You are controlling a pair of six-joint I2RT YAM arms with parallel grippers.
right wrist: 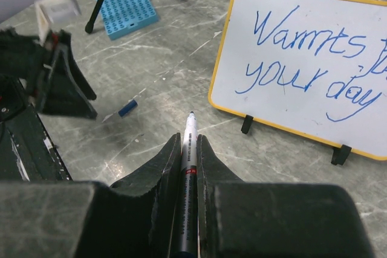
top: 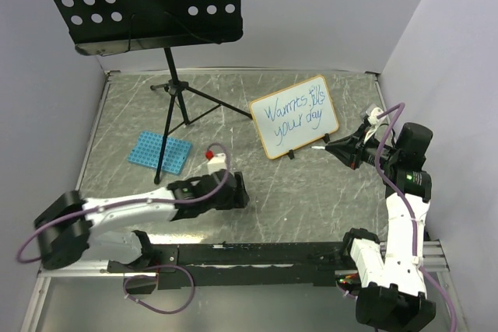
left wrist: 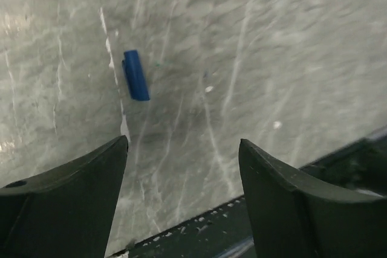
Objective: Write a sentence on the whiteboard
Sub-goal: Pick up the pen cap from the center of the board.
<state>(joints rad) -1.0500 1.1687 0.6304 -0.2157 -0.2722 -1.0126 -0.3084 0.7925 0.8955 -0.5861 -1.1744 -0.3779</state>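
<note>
Grey marbled worktop (top: 311, 200); whiteboard (right wrist: 284, 110) upper right in right wrist view, sentence (right wrist: 305, 64) seemingly complete. Right claw (right wrist: 188, 140) clamped on marker (right wrist: 188, 167), tip bare. Left claw (left wrist: 182, 143) wide apart, empty; blue cap (left wrist: 135, 75) lies flat ahead. Likely recapping: centre over cap, pinch across narrow sides, avoid skidding.

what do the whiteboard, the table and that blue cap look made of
whiteboard: smooth white coated panel taking marker ink; thin orange-tan frame, probably plastic.
table: grey surface with white marble-like veins, dull sheen; laminate or stone, unclear.
blue cap: smooth, evenly coloured, likely plastic.
</note>
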